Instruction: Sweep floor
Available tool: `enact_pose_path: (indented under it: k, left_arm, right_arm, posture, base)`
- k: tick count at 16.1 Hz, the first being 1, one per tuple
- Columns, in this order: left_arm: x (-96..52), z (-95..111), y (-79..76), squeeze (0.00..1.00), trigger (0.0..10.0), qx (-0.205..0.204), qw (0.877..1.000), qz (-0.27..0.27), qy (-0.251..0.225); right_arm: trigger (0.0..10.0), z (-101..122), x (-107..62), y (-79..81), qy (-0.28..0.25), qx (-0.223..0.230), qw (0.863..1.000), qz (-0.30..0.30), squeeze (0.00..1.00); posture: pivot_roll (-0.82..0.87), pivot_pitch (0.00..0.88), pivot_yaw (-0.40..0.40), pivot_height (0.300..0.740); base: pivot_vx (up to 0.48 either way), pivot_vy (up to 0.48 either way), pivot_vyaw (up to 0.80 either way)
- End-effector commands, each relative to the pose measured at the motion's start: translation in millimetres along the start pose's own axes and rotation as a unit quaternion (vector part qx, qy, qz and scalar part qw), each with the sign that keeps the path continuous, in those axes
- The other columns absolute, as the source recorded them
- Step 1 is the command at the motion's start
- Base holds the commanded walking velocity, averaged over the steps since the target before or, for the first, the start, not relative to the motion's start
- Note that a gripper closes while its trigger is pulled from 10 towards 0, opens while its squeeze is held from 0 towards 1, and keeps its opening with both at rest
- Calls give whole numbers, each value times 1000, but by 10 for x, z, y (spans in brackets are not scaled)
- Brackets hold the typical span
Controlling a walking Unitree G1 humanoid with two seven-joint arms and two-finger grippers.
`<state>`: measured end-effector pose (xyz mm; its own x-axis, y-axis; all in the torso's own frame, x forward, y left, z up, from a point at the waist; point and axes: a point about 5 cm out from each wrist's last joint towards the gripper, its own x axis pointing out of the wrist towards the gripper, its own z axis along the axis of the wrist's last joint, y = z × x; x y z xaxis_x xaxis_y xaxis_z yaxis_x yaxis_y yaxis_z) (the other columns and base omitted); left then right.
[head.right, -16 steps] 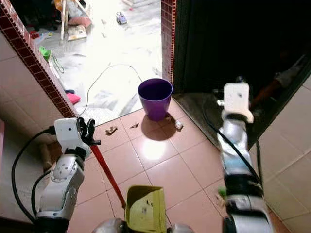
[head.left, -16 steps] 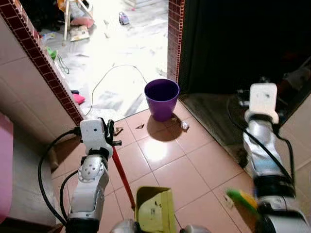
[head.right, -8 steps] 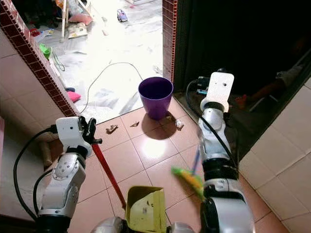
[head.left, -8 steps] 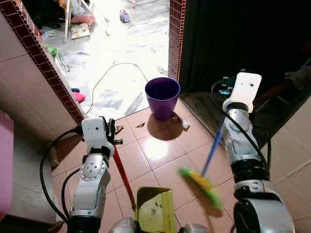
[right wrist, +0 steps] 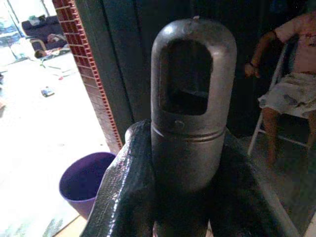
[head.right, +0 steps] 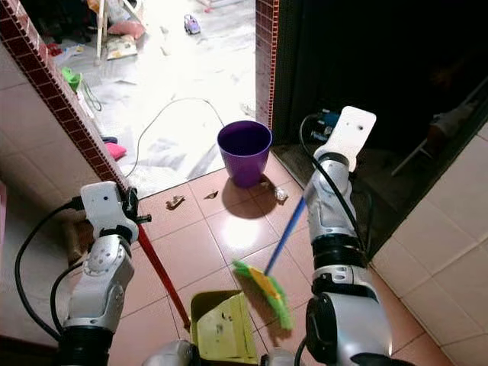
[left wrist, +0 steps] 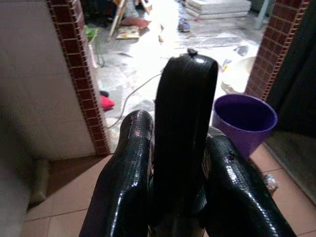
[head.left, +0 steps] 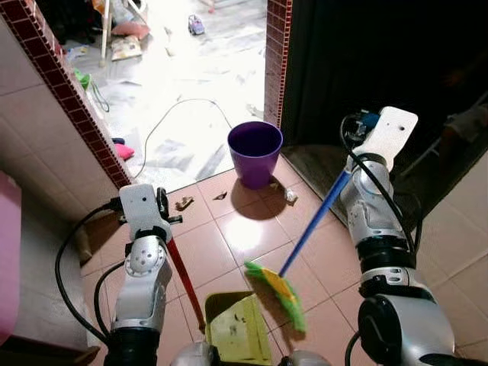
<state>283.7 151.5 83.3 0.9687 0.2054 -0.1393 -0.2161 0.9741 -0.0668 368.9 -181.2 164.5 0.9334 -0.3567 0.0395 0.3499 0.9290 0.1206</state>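
My right gripper [right wrist: 190,133] is shut on the top end of a broom's handle. The blue handle [head.left: 313,225] slants down to the green and yellow bristles [head.left: 276,293], which sit at the open mouth of a yellow-green dustpan [head.left: 232,328] on the tiled floor. My left gripper [left wrist: 180,128] is shut on the dustpan's black grip, above its red handle [head.left: 183,278]. Bits of litter [head.left: 184,203] lie on the tiles beyond, one scrap [head.left: 290,196] beside a purple bin [head.left: 255,155].
A red-brick wall edge [head.left: 69,91] runs along my left, and a brick pillar [head.left: 276,53] stands behind the bin. A dark cable [head.left: 179,114] loops over the bright floor beyond. In the dark room on the right a person [right wrist: 291,74] sits on a chair.
The broom has swung leftward across the tiles, its bristles moving from my lower right up to the dustpan's mouth. The dustpan and left arm have shifted slightly left.
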Motion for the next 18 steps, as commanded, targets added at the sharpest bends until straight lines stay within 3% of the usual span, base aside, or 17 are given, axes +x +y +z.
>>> enact_pose_path:
  k: [1, 3, 7, 13, 14, 17, 18]
  left_arm:
    - [37, 69, -11, 0, 10000, 11, 1000, 14, -20]
    - [90, 13, 44, 0, 10000, 9, 998, 57, -11]
    - [162, 38, 87, 0, 10000, 44, 991, 127, -18]
    - [217, 23, 190, 0, 10000, 87, 981, 169, -44]
    - [226, 12, 196, 0, 10000, 91, 980, 171, -45]
    - [247, -35, 168, 0, 10000, 97, 980, 170, -41]
    - [250, -44, 142, 0, 10000, 96, 981, 165, -42]
  right_arm:
    - [10000, 61, 19, 56, -7, 9, 1000, 7, 0]
    - [10000, -1, 3, 53, 9, 23, 1000, 4, 0]
    - [10000, -38, -5, 86, 23, 41, 999, 5, 0]
    - [10000, -46, -9, 94, 21, 31, 999, 12, 0]
    - [10000, -74, -18, 113, 33, 46, 998, 15, 0]
    - [10000, -121, -51, 283, 90, 200, 975, 40, 0]
    - [10000, -96, -48, 312, 90, 216, 971, 48, 0]
  posture:
    - [-115, 0, 47, 740]
    - [-117, 0, 47, 740]
    - [-119, 0, 47, 740]
    - [-125, 0, 42, 740]
    - [-125, 0, 42, 740]
    - [-130, 0, 42, 740]
    - [-130, 0, 41, 740]
  base:
    - [0, 0, 0]
    - [0, 0, 0]
    - [0, 0, 0]
    - [0, 0, 0]
    - [0, 0, 0]
    - [0, 0, 0]
    - [0, 0, 0]
